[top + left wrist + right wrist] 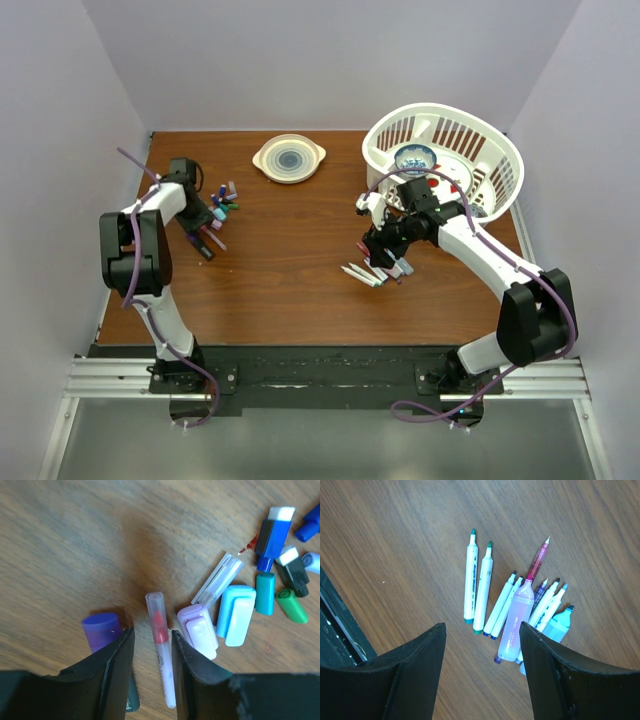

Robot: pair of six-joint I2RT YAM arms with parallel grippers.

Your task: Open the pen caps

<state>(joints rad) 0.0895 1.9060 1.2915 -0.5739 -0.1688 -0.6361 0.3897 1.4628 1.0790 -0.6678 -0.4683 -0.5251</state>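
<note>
My left gripper is low over the table with its jaws slightly apart. They straddle a white pen with a red tip under a clear cap, and a small gap shows on each side. Loose pen caps lie around it: lilac, light blue, teal, green, black and blue. In the top view this pile lies beside the left gripper. My right gripper is open and empty above a row of uncapped pens, which also show in the top view.
A cream plate sits at the back middle. A white slatted basket with a patterned bowl stands at the back right, close behind the right arm. A clear cap lies among the caps.
</note>
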